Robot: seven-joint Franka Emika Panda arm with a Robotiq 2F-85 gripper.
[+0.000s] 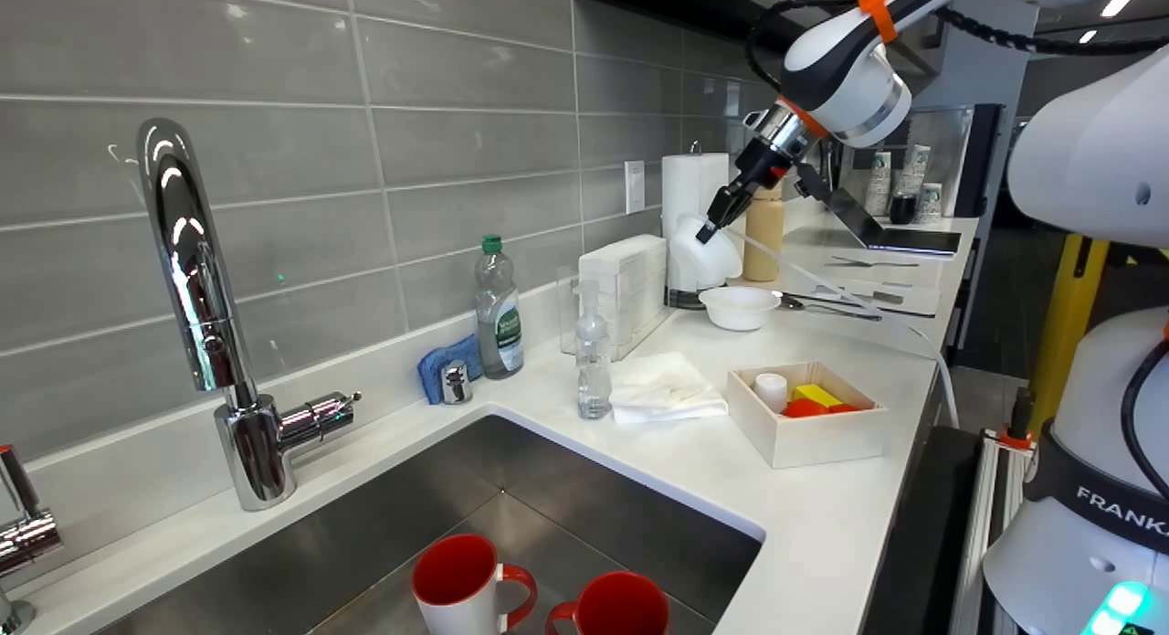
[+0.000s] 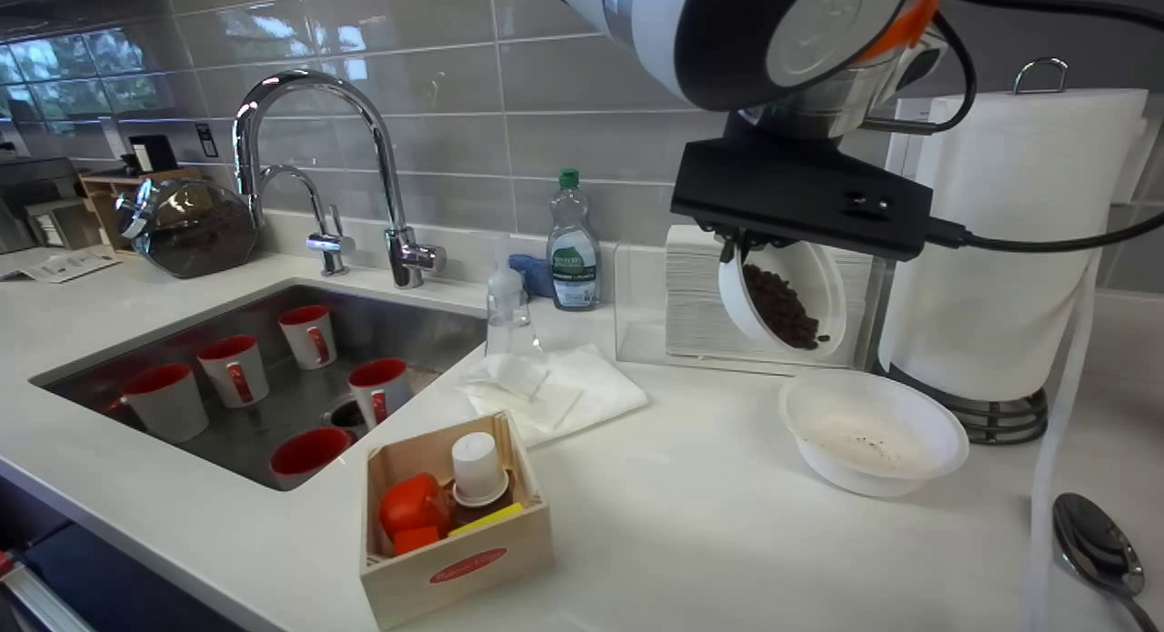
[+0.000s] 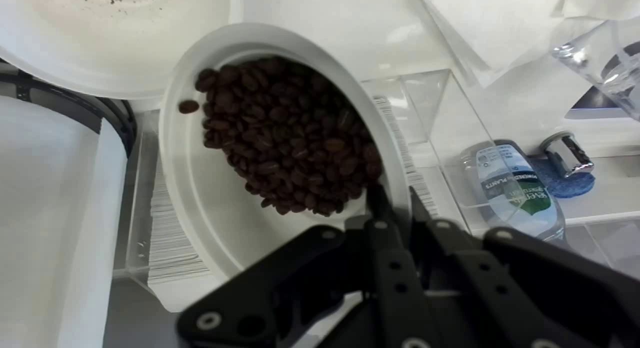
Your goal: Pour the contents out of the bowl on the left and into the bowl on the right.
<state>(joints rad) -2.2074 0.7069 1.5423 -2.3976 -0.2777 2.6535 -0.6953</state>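
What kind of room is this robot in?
It looks like a kitchen, maybe one that lots of people share: there's a metal sink with several red-and-white mugs in it, and a dish soap bottle stands near it.

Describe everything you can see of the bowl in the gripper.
The bowl is white and round, apparently plastic, with a broad rim. It hangs steeply tilted in the air, higher than the other white bowl. Dark brown beans, probably coffee, lie heaped inside, with one loose bean near the rim. The gripper is closed on its wall near the rim, clamping it from inside and outside. No beans are seen falling out.
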